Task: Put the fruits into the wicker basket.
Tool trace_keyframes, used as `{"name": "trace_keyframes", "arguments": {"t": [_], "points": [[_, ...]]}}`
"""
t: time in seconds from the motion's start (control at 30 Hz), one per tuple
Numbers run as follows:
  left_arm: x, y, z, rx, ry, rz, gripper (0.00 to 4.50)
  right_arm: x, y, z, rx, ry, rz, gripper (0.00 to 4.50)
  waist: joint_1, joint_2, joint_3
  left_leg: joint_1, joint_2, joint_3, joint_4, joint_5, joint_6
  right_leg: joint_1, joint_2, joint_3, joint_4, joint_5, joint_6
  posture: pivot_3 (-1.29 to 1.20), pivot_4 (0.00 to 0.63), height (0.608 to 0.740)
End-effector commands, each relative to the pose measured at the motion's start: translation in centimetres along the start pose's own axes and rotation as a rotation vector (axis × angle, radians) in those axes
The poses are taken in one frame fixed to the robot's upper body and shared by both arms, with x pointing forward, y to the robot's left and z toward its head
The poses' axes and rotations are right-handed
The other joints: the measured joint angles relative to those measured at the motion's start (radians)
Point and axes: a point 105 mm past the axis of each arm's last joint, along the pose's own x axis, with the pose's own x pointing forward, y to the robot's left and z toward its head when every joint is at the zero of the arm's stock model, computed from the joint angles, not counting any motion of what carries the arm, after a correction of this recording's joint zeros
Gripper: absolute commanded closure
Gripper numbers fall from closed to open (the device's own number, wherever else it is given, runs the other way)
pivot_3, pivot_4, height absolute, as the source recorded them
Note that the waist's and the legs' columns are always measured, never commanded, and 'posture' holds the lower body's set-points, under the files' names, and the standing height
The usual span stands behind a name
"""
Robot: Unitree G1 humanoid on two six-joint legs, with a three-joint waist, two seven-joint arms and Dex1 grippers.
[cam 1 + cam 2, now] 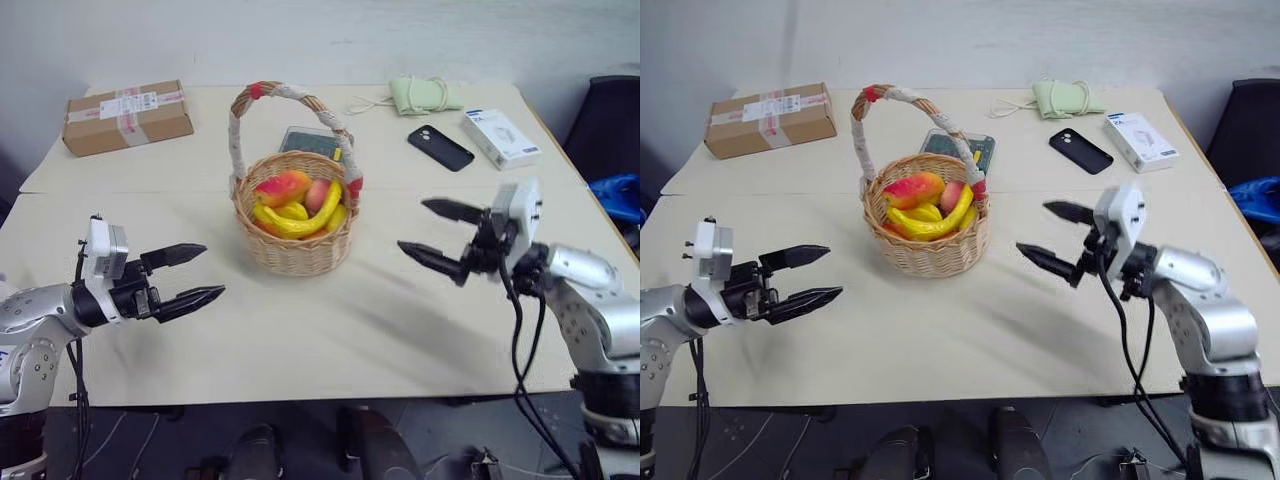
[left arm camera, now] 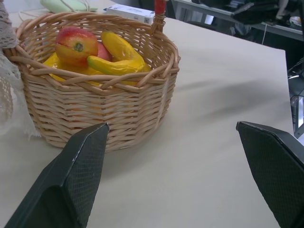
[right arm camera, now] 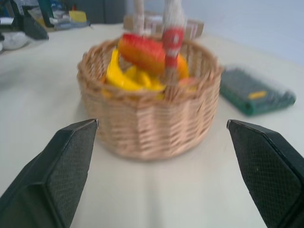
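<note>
Wicker basket [image 1: 296, 240], table centre: fruits [image 1: 298, 205] all inside. My left gripper [image 1: 190, 274] at eight o'clock, right gripper [image 1: 438, 236] at three: both spread wide, empty, the right one moving.

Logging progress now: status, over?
Left gripper and right gripper open, empty. Fruits in wicker basket. Nothing in the way.

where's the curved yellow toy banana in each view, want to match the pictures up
Left eye view: the curved yellow toy banana lies in the round wicker basket, mid-table.
Right eye view: same spot, in the basket, just left of centre.
Left wrist view: upper left, across the fruit pile.
Right wrist view: a yellow piece at the basket's near-left rim, likely the banana.
Shared landmark: the red end of the basket handle.
</note>
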Motion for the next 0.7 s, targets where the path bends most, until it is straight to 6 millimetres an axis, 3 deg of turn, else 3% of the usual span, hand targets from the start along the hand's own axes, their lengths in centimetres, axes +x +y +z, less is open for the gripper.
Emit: {"name": "trace_keyframes", "arguments": {"t": [0.03,0.1,0.23,0.37,0.5,0.7], "points": [[0.6,0.0,1.8,-0.016,-0.029,-0.020,0.00,3.0,0.7,1.1,0.051,-0.015,0.156,0.02,0.001,0.000,0.000,0.000,0.000,-0.001,-0.001,0.002,0.000,0.000,0.000,0.001,0.000,0.000,0.000,0.00,0.150,0.740],[0.8,0.1,2.1,-0.003,-0.036,-0.018,0.00,4.4,-0.1,1.7,0.058,-0.045,0.154,0.02,0.004,0.000,0.000,0.000,0.002,-0.003,-0.002,0.002,-0.001,0.000,0.000,0.000,0.001,0.000,-0.001,0.00,0.150,0.740],[1.3,-0.7,1.7,0.012,-0.027,-0.047,0.00,7.5,-0.9,0.8,0.073,0.017,0.200,0.02,0.005,0.000,0.000,-0.003,0.004,-0.002,-0.001,0.002,-0.001,-0.001,-0.001,0.000,-0.001,0.000,-0.001,0.00,0.150,0.740],[1.4,-1.0,1.5,0.038,-0.023,-0.041,0.00,8.9,-1.0,0.5,0.080,0.015,0.236,0.02,0.005,0.000,0.000,-0.004,0.003,-0.001,0.000,0.002,-0.001,-0.002,-0.002,0.000,-0.002,0.000,-0.001,0.00,0.150,0.740],[1.6,-1.0,1.1,0.067,-0.014,-0.023,0.00,9.5,-0.6,0.3,0.044,0.033,0.272,0.95,0.005,0.000,0.000,-0.004,0.003,-0.001,-0.001,0.001,-0.001,-0.002,-0.003,0.000,-0.002,0.000,-0.001,0.00,0.150,0.740],[1.7,-1.5,0.4,0.078,0.005,-0.059,0.00,8.5,-1.0,1.4,0.026,0.017,0.274,3.02,0.004,0.000,0.001,-0.004,0.003,-0.002,0.000,0.001,0.000,-0.002,-0.003,0.000,0.000,0.000,-0.001,0.00,0.150,0.740]]}}
